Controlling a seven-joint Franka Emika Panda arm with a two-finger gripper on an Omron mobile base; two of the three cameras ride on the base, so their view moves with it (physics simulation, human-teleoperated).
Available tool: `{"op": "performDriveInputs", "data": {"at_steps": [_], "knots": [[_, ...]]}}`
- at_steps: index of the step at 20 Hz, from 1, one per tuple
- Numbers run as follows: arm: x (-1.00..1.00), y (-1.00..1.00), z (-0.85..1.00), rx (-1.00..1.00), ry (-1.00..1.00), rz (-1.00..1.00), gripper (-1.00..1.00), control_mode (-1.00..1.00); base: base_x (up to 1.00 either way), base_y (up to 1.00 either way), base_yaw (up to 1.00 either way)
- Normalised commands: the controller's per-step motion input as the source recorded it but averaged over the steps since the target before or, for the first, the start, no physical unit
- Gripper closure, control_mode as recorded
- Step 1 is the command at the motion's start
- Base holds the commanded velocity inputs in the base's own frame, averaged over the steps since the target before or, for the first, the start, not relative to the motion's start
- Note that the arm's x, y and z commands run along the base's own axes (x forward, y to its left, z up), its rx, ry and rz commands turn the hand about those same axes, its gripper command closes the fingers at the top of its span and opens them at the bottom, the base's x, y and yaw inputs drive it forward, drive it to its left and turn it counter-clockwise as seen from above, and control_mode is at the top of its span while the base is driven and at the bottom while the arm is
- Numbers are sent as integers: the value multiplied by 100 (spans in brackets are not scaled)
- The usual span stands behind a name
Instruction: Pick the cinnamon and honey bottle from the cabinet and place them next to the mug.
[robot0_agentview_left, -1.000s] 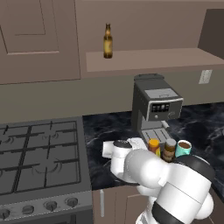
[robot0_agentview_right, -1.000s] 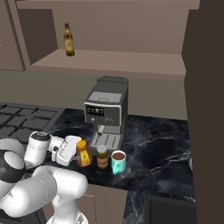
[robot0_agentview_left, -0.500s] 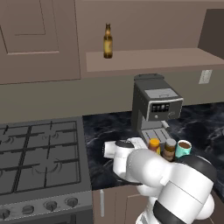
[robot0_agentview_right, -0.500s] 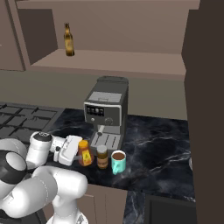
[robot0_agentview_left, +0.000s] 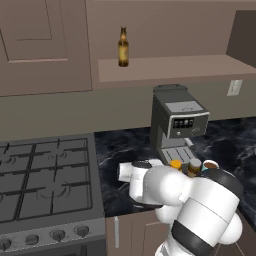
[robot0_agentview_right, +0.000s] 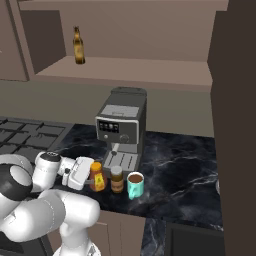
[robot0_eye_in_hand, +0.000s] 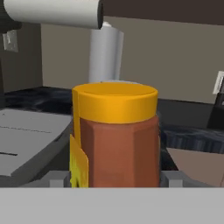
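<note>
Hardly anything has moved: my gripper still clasps the honey bottle on the counter, arm low, beside cinnamon and mug.

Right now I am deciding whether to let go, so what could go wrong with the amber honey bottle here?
The amber, orange-capped honey bottle stands close beside the small brown cinnamon jar, with the teal mug of dark liquid just beyond. A sideways drag by the gripper on release might tip the bottle into the jar, or push the row against the mug. The grey coffee machine right behind still leaves room to retreat.
</note>
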Motion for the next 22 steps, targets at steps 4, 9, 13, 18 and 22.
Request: {"op": "performDriveInputs", "data": {"at_steps": [4, 9, 13, 18, 22], "knots": [[0, 0, -16, 0, 0, 0, 100, -100, 0, 0, 0], [-10, 0, -3, 0, 0, 0, 100, -100, 0, 0, 0], [-8, 0, 0, 0, 0, 0, 100, -100, 0, 0, 0], [0, 0, 0, 0, 0, 0, -100, -100, 0, 0, 0], [0, 0, 0, 0, 0, 0, -100, -100, 0, 0, 0]]}}
